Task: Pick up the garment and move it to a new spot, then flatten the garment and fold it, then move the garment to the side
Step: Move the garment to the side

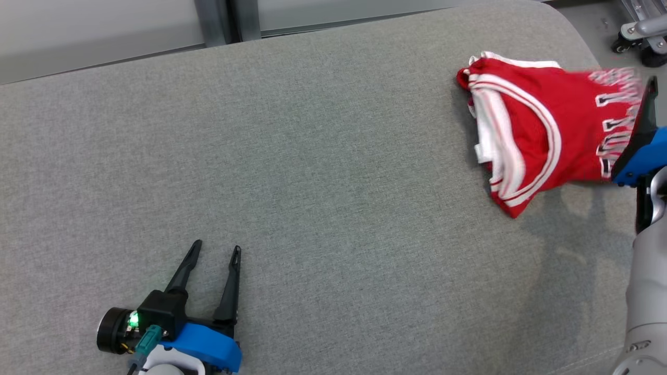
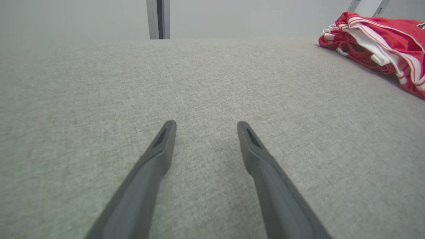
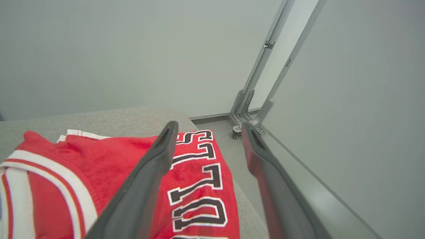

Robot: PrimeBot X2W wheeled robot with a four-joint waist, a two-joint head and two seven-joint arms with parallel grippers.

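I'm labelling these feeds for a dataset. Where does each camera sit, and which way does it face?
Head view: on the head, looking down at the grey fabric surface; left gripper lower left, right forearm at right edge, red jersey upper right.
Left wrist view: on the left wrist, looking low along the open left gripper across the surface; jersey far right.
Right wrist view: on the right wrist, looking along the open right gripper over the jersey toward the wall.
Shared: all three show the jersey.

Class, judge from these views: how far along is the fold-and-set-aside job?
Done: the red-and-white jersey lies folded at the grey fabric surface's right edge. In hand: nothing; right gripper open over it, left gripper open, apart. Left: apparently only withdrawing.
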